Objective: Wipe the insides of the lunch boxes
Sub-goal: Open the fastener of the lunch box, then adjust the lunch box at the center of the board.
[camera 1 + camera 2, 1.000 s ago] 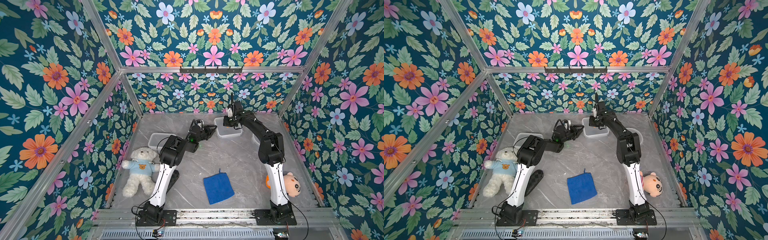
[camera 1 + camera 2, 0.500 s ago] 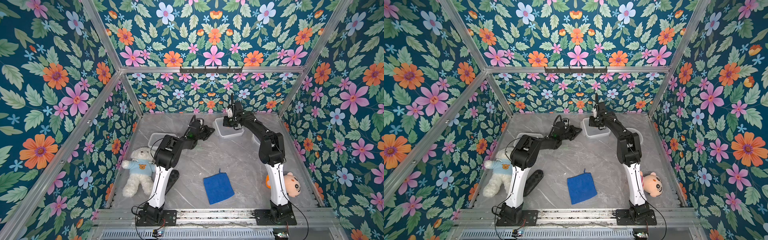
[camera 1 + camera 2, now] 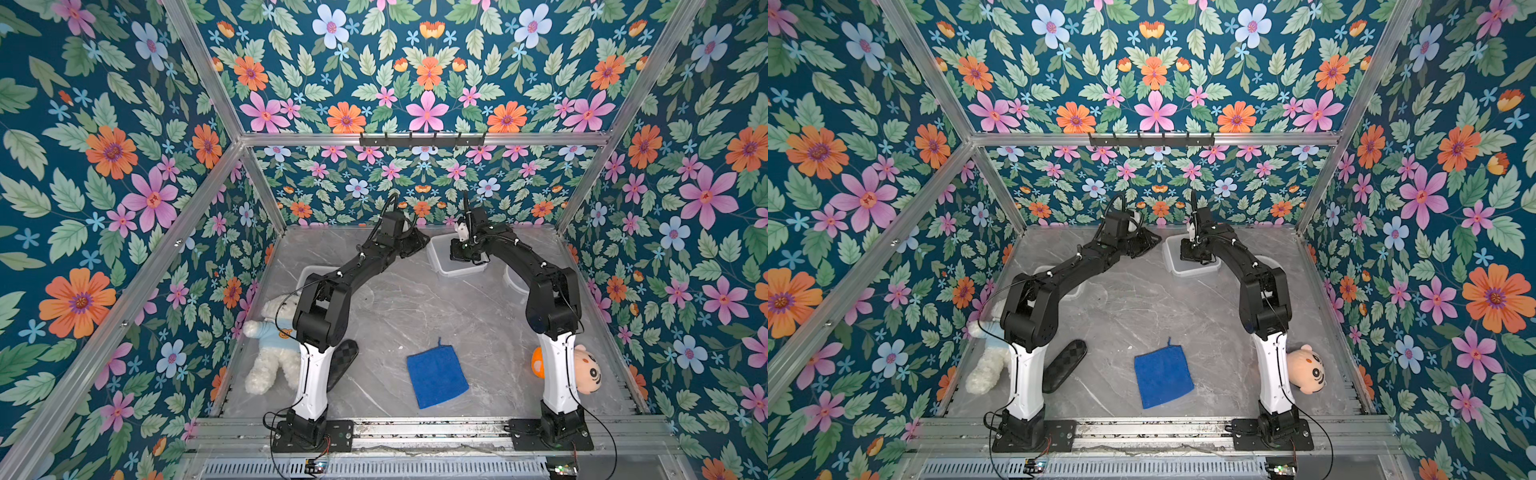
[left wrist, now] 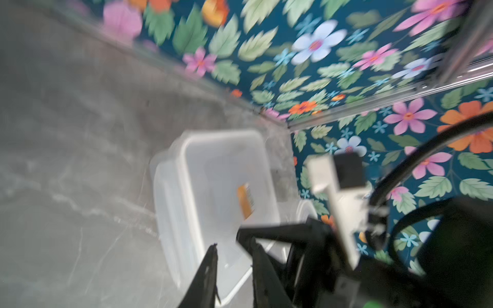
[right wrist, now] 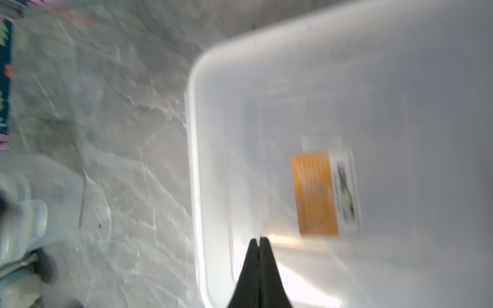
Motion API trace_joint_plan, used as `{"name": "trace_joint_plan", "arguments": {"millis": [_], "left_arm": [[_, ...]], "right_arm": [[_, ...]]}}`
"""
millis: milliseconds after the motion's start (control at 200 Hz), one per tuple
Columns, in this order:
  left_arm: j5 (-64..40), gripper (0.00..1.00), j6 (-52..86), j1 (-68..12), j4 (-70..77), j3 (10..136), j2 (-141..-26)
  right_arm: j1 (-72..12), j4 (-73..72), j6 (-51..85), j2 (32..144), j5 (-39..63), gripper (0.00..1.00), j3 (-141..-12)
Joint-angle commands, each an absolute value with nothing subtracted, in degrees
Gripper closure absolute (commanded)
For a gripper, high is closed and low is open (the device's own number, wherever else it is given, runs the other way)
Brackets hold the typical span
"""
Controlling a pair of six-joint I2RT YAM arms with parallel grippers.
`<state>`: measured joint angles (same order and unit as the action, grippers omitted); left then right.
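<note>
1. Right pincer [image 5: 257, 241] is clenched, tips pressed together with nothing visible between them. It hangs over the open mouth of the labelled lunch box [image 3: 457, 268], close to one wall. The blur hides whether it touches the plastic.
2. Left pincer [image 4: 234, 252] stands parted at one end of the same box. That wrist view is smeared, so I cannot tell if the wall lies between its fingers, and I see nothing clamped.
3. The labelled lunch box sits upright and lidless at the back middle of the surface [image 3: 415, 307], with an orange label [image 5: 314, 194] showing at its floor. A second lunch box [image 3: 309, 274] lies partly hidden under the left arm. A round-looking lunch box [image 3: 512, 282] peeps out behind the right arm.
4. Likely handling: thin translucent plastic, so light, with a fairly stiff rim and walls that flex. On this smooth marbled top it should skate under any sideways rub.
5. Best hold: nip a wall just below the rim near a corner, one finger inside and one outside, and squeeze gently.
6. The blue cloth [image 3: 436, 374] lies flat near the front, well apart from every box and held by neither pincer. It is limp, so pinch an edge or bunch the middle.
</note>
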<state>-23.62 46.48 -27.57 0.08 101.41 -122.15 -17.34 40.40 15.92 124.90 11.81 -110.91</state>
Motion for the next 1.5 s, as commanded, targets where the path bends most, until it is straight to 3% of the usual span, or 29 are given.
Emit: {"name": "trace_joint_plan", "arguments": {"millis": [0, 175, 585, 965, 1135, 1495], "left_arm": [[-17.84, 0.67, 39.15, -27.51, -8.98, 107.96, -125.56], [-17.32, 0.47, 37.36, -27.51, -11.45, 119.92, -135.04], [-21.52, 0.36, 36.92, -27.51, 0.80, 125.57, -144.58], [-26.68, 0.33, 39.72, -27.52, 4.51, 128.42, -148.92], [-28.03, 0.40, 41.48, -27.45, 7.97, 116.58, -143.08], [-16.27, 0.40, 41.48, -24.47, 6.00, 85.10, -121.33]], "right_arm": [[-17.40, 46.05, 16.55, 119.28, 5.63, 1.00, -107.50], [-16.88, 53.25, 15.62, 116.93, -7.30, 1.00, -106.69], [-15.71, 54.64, 17.44, 119.15, -11.17, 1.00, -103.92], [-12.01, 56.81, 16.14, 132.10, -6.37, 1.00, -121.72], [-11.87, 58.30, 15.45, 138.22, -1.21, 1.00, -131.41], [-12.45, 51.96, 18.98, 145.41, 18.26, 1.00, -140.42]]}}
